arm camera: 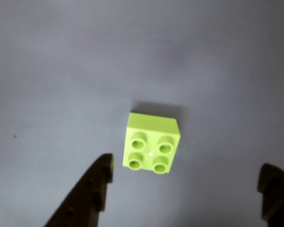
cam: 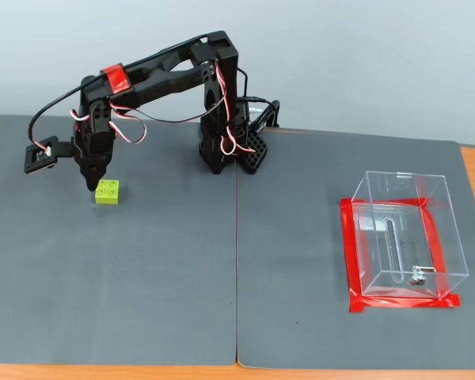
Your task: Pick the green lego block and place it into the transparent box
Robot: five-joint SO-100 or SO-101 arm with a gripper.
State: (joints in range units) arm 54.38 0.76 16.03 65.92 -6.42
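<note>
The gripper (arm camera: 187, 182) is spread wide and empty, held just above the mat (cam: 182, 277) so both fingertips can straddle the brick (arm camera: 151, 143) (studs up, untouched). The brick lies at the mat's left in the fixed view, well apart from the box (cam: 404, 233), which is empty.

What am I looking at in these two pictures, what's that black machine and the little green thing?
The black machine is a small robot arm standing on a grey mat. The fixed view looks at the whole table from the front. The wrist view comes from a camera riding on the arm, looking down past its gripper, whose two dark jaws stand open. Between and just beyond them lies a green toy brick, studs up, on the mat and not held. At the right of the fixed view stands an empty clear plastic box, with red tape around its foot.
</note>
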